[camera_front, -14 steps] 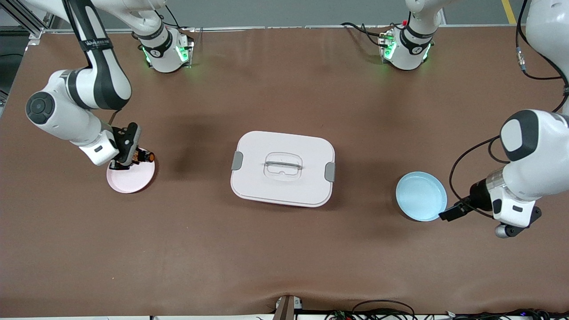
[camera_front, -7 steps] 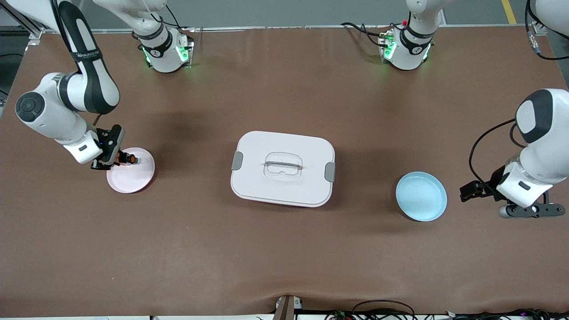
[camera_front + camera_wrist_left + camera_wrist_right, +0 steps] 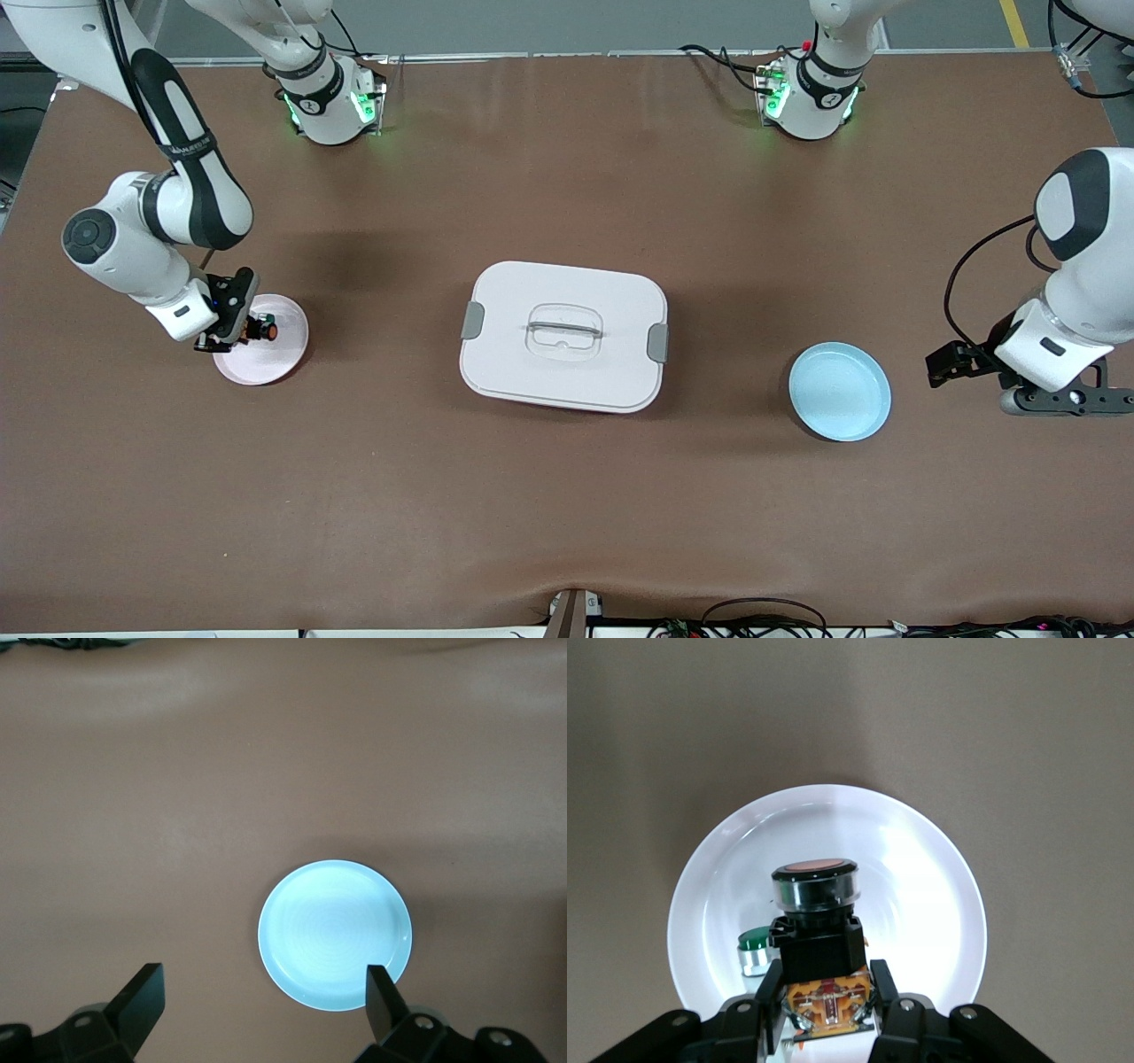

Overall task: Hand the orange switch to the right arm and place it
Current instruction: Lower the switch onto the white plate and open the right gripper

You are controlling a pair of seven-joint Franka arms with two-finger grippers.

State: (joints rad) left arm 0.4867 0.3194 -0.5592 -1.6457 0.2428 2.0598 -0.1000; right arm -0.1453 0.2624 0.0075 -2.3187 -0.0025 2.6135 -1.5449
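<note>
The right pincer (image 3: 829, 1014) is clamped on the orange switch (image 3: 817, 930), holding it cap-forward over the pink plate (image 3: 280, 354), where a green-capped switch (image 3: 755, 950) lies, seemingly lined up for setting down. The left pincer (image 3: 263, 1001) waits with fingers spread, empty, well up and away from the blue plate (image 3: 840, 392) at its end of the desk (image 3: 567, 496).

We can see only part of the green-capped switch (image 3: 756, 950) on the pink plate (image 3: 921, 877), because the orange switch (image 3: 816, 930) covers the rest of it.
</note>
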